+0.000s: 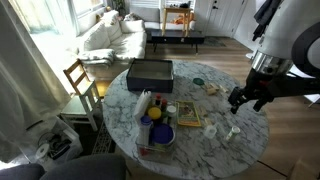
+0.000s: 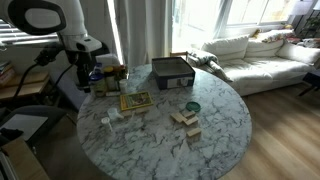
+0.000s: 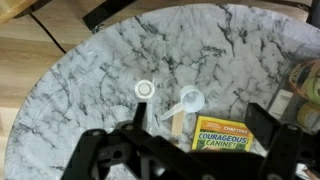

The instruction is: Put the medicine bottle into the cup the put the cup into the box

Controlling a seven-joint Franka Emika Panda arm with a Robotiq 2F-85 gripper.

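Observation:
The medicine bottle point(image 3: 145, 90) is small and white and stands upright on the marble table; it also shows in an exterior view point(image 1: 232, 132). A white scoop point(image 3: 188, 100) lies beside it. A blue-lidded jar point(image 1: 157, 135) stands among other items at the table's near side. The black open box point(image 1: 150, 72) sits at the far edge and shows in both exterior views point(image 2: 172, 72). My gripper point(image 3: 200, 125) is open and empty. It hovers above the table near the bottle point(image 1: 245, 98), with the bottle just outside one finger.
A yellow book point(image 3: 222, 133) lies under the gripper. A green lid point(image 1: 198, 82) and wooden blocks point(image 1: 212, 90) lie mid-table. A cluster of bottles and containers point(image 2: 108, 75) stands near the arm. The round table's edge point(image 3: 60, 110) is close by, and a chair point(image 1: 80, 80) stands beyond.

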